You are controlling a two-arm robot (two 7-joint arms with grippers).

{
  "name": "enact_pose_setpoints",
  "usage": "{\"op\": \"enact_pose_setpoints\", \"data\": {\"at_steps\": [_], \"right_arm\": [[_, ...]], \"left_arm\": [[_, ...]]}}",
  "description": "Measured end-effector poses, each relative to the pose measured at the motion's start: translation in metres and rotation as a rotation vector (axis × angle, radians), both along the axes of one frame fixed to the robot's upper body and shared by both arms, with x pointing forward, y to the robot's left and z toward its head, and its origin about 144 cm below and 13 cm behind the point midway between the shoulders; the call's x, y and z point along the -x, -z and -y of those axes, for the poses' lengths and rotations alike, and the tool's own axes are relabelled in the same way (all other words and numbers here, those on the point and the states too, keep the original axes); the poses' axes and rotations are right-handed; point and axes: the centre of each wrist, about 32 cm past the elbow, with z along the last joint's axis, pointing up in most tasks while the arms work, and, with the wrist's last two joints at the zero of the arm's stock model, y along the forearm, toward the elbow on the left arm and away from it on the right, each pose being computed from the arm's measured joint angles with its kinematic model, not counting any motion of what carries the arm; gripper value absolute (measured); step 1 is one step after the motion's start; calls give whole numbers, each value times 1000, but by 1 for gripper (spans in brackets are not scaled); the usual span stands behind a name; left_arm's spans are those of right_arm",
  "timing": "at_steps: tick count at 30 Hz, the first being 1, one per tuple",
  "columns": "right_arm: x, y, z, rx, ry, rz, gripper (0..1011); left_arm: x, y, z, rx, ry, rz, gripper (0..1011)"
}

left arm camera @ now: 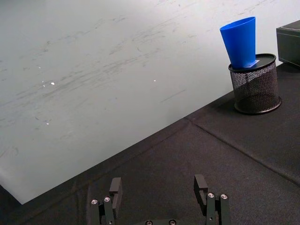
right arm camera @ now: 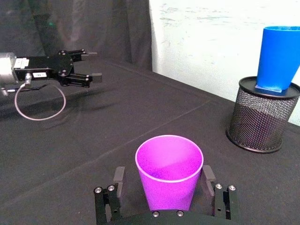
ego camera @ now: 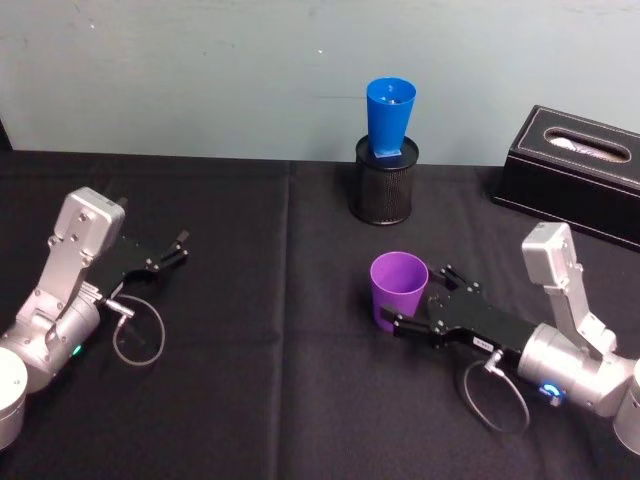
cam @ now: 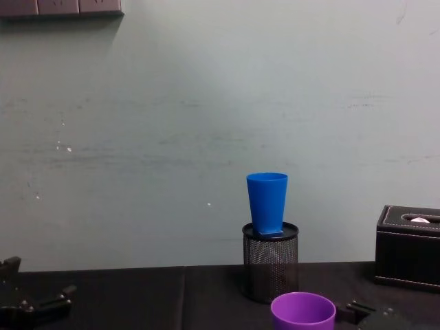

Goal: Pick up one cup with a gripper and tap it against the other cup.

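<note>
The purple cup (ego camera: 399, 288) stands upright on the black tablecloth, right of centre. My right gripper (ego camera: 414, 298) is open, with one finger on each side of the cup; in the right wrist view the cup (right arm camera: 169, 172) sits between the fingers (right arm camera: 118, 176) with small gaps. The blue cup (ego camera: 390, 115) stands upright on top of a black mesh pen holder (ego camera: 385, 185) at the back of the table, well beyond the purple cup. My left gripper (ego camera: 172, 252) rests open and empty at the far left, its fingers (left arm camera: 116, 187) spread apart.
A black tissue box (ego camera: 580, 165) sits at the back right, beside the pen holder. A pale wall (cam: 206, 103) runs close behind the table. Bare black cloth (ego camera: 270, 330) lies between the two arms.
</note>
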Motion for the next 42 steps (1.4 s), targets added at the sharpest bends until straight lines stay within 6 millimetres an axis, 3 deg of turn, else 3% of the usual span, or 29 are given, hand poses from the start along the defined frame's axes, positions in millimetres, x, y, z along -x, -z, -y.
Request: {"op": "enact_pose_setpoints", "data": {"at_steps": [19, 42], "right_arm": [[-19, 3, -12, -16, 9, 28, 1003], [-21, 12, -16, -52, 22, 23, 1003]], "left_arm": [[0, 0, 0, 0, 0, 0, 1005], [0, 0, 0, 0, 0, 0, 1005]]}}
